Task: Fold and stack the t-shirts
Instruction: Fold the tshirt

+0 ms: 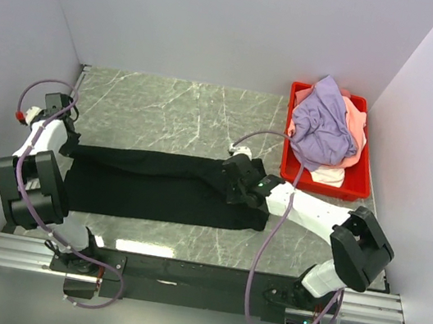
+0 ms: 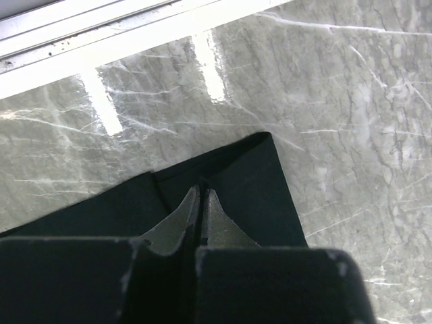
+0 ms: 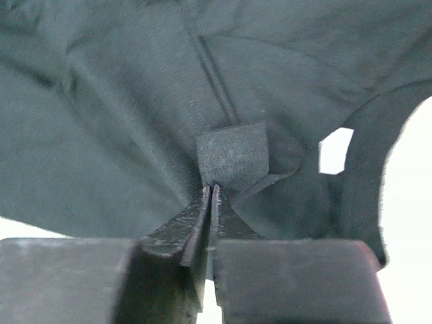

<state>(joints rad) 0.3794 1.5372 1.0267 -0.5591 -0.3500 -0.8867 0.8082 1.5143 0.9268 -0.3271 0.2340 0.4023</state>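
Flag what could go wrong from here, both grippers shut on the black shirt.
The right gripper pinches only a small pucker of the black t-shirt; it may slip or lift one layer.
The left gripper bites near a corner, so a pull could free it.
The lavender shirt heaps above the red bin's rim; a wide right swing might snag it.

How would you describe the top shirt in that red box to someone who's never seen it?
At the far right corner of the marble table stands a red bin. The lavender shirt lies crumpled on top of its heap; the salmon-pink shirt and white shirt only peek out beneath.
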